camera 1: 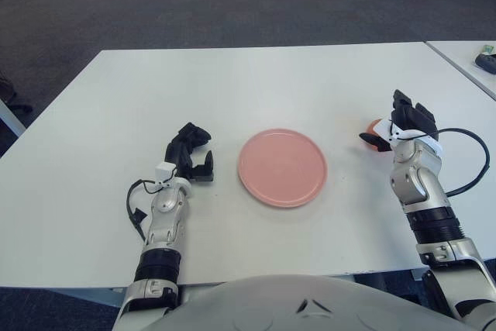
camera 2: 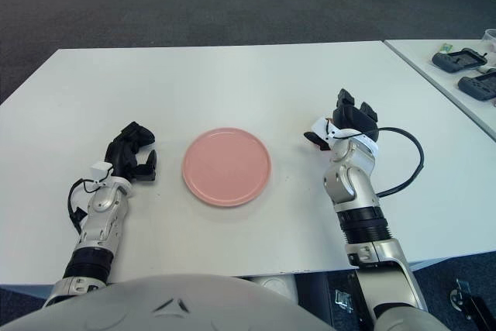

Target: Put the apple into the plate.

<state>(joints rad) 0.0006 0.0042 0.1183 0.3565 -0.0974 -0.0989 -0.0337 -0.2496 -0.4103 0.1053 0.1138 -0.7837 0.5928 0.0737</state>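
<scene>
Nothing lay in the pink plate [camera 1: 282, 167]. At its 3 o'clock, the right robot hand [camera 1: 404, 123] was open beside the apple [camera 1: 375, 127] on the table [camera 1: 256, 83]. At 9 o'clock, the left robot hand [camera 1: 189, 153] was curled, holding nothing.

My matt black plastic fingers [camera 1: 411, 118], my silvery metal forearm [camera 1: 422, 199], smooth pink plate [camera 1: 282, 167], matt white table [camera 1: 232, 91].

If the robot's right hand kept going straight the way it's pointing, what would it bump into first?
Probably the apple. The right hand points away from the robot, with the apple showing right at its thumb side, so it looks about to touch it already. Past that there is only bare table. Depth is hard to judge here.
</scene>
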